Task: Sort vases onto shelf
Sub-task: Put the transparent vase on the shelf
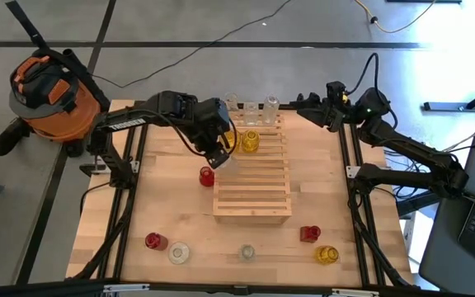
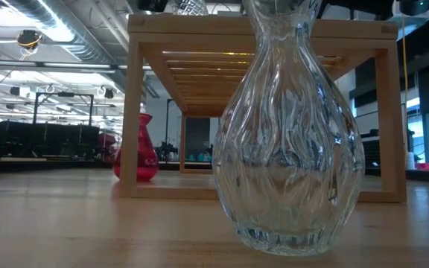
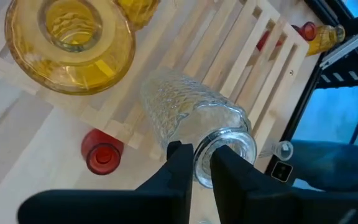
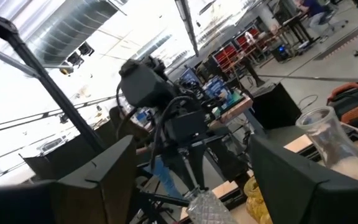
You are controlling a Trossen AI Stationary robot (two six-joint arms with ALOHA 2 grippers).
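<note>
The slatted wooden shelf (image 1: 254, 198) stands mid-table. On it stand two yellow vases (image 1: 250, 142), and three clear vases (image 1: 251, 107) stand along its far edge. My left gripper (image 1: 221, 157) hangs over the shelf's left edge, shut on a clear ribbed vase (image 3: 185, 109). A red vase (image 1: 207, 176) stands on the table just left of the shelf. Several more vases, red (image 1: 155, 241), clear (image 1: 246, 252) and yellow (image 1: 327, 255), stand along the near edge. My right gripper (image 1: 303, 101) waits open, raised at the far right. My left gripper pinches the clear vase's mouth rim (image 3: 205, 158) between its two fingers; one finger (image 3: 179, 165) lies outside the neck and the other (image 3: 232, 168) covers the mouth. The fingers slant down from above. The vase tilts, body down and away over the slats; whether it touches them, I cannot tell.
In the low view a big clear vase (image 2: 289, 141) stands close in front, with the shelf's frame (image 2: 259, 37) and a red vase (image 2: 136, 149) behind it. An orange vacuum (image 1: 48, 91) and cables lie on the floor beyond the table.
</note>
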